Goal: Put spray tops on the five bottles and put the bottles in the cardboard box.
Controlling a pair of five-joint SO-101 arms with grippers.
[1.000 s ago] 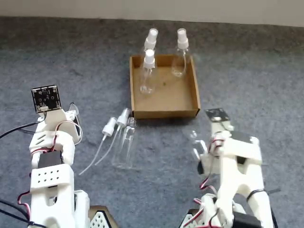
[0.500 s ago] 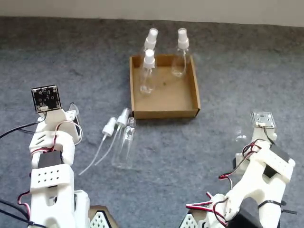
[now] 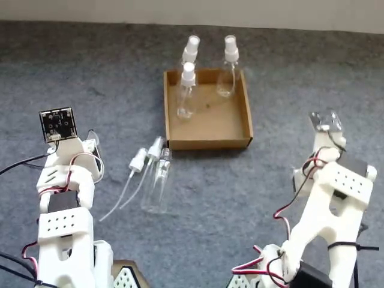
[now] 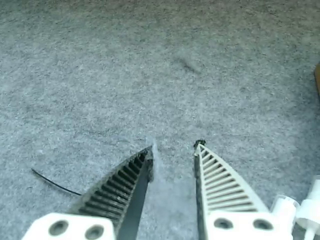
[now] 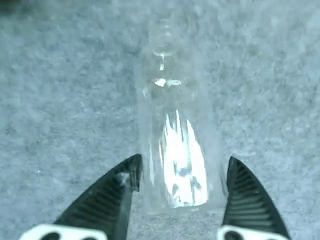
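Right gripper [image 5: 183,160], at 4 o'clock on the carpet [image 3: 90,72], has its jaws pressed to either side of an open-necked clear bottle [image 5: 175,130], gripping the lower body near the base. The neck points away from the wrist.

Left gripper [image 4: 173,147], at 8 o'clock, is partly open over bare carpet with nothing between its jaws.

At 12 o'clock sits the box [image 3: 207,143]. Three capped bottles [image 3: 186,90] stand at its far end, though whether the rearmost is inside or just behind the wall cannot be told. At 7 o'clock from the box a second bottle [image 3: 157,186] lies uncapped, with two spray tops [image 3: 139,161] just beside it, tubes trailing toward the left arm.

The bottles look light, thin-walled and slick. They are likely to roll on their sides and dent under a hard squeeze. A gentle hold across the mid-body, leaving the neck free, seems safest. The tops' thin tubes look easily bent, so the cap head is the better grip.
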